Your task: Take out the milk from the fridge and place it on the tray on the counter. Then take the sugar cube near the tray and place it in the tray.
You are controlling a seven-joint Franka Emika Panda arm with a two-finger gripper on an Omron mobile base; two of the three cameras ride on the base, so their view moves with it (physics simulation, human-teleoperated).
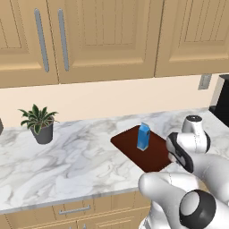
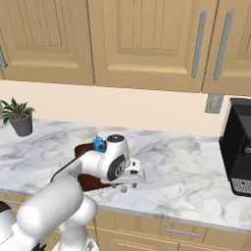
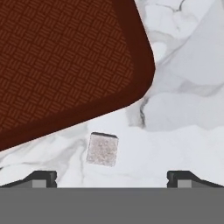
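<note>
The blue milk (image 1: 143, 136) carton stands upright on the dark reddish-brown tray (image 1: 154, 156) on the marble counter (image 1: 67, 156). In the right base view its top (image 2: 99, 143) peeks over my arm. My gripper (image 2: 125, 185) hangs low over the counter just off the tray's near right corner. In the hand view the tray (image 3: 65, 65) lies at the upper left. The small white sugar cube (image 3: 103, 149) sits on the marble just outside the tray's rim. The open gripper (image 3: 112, 178) is above the cube, its fingertips (image 3: 41, 177) spread wide and holding nothing. The fridge is out of view.
A potted plant (image 1: 40, 123) stands at the back left of the counter. A black coffee machine (image 2: 238, 152) is at the right end, with a wall outlet (image 2: 213, 103) beside it. Wooden cabinets hang above. My own arm covers the tray's right part in the left base view.
</note>
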